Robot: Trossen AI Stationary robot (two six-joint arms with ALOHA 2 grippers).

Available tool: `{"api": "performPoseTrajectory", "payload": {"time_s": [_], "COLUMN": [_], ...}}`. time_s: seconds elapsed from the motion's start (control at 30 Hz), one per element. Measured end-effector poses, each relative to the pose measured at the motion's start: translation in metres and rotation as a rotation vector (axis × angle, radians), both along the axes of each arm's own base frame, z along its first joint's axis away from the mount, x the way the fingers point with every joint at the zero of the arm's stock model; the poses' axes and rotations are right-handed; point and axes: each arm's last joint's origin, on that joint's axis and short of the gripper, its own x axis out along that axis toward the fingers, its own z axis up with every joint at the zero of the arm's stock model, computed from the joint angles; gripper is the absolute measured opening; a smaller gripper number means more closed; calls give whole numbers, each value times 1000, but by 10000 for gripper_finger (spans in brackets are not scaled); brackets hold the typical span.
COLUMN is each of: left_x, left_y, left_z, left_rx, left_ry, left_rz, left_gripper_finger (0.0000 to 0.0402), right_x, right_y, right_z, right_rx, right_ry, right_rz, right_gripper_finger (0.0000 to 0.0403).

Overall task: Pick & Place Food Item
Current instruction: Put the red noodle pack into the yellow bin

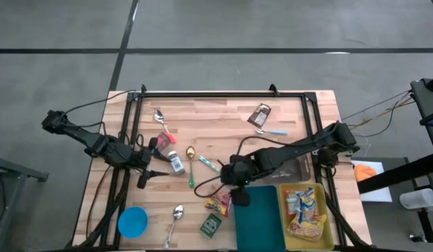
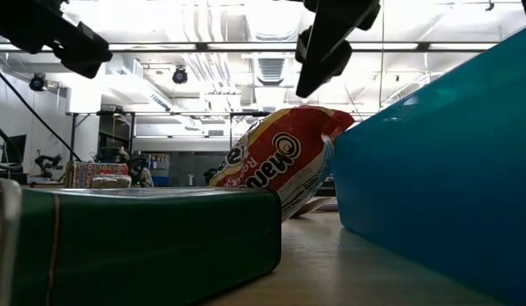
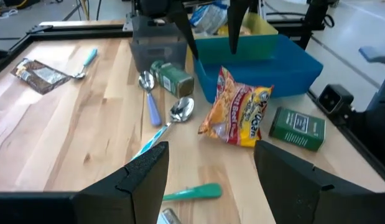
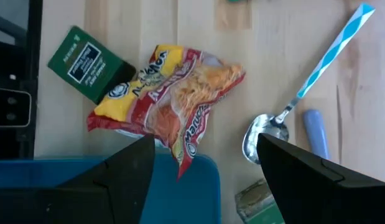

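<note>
A red-and-yellow noodle packet (image 1: 218, 204) (image 4: 173, 102) lies on the wooden table, with one side leaning against the wall of the blue tray (image 1: 261, 224) (image 2: 449, 153). My right gripper (image 1: 238, 192) (image 4: 204, 140) hangs open above the packet and the tray's near corner, fingers slanting down, touching nothing. In the low view it hangs above the packet (image 2: 279, 161). My left gripper (image 1: 152, 175) (image 3: 211, 149) waits open at the table's left, pointing across toward the packet (image 3: 239, 115).
A green box (image 1: 210, 225) (image 4: 86, 62) lies beside the packet. A yellow bin (image 1: 300, 185) with food packets stands right of the tray. A blue bowl (image 1: 132, 222), several spoons (image 1: 177, 213), a spice jar (image 1: 175, 163) and a brown packet (image 1: 260, 114) are scattered about.
</note>
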Motion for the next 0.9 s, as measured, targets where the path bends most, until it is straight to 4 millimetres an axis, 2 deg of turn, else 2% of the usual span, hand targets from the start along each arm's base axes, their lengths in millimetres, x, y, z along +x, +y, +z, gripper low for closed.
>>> {"api": "performPoseTrajectory", "payload": {"time_s": [0.5, 0.9], "left_x": [-3, -3], "left_y": [1, 2], "left_z": [-7, -7], "left_rx": [32, 35], "left_ry": [69, 75], "left_rz": [0, 0], "left_gripper_finger": [241, 241], "right_x": [2, -4], "right_y": [3, 19], "right_z": [-16, -27], "right_rx": [43, 23], "right_ry": [70, 53], "right_rz": [-120, -126], "right_gripper_finger": [279, 279]}}
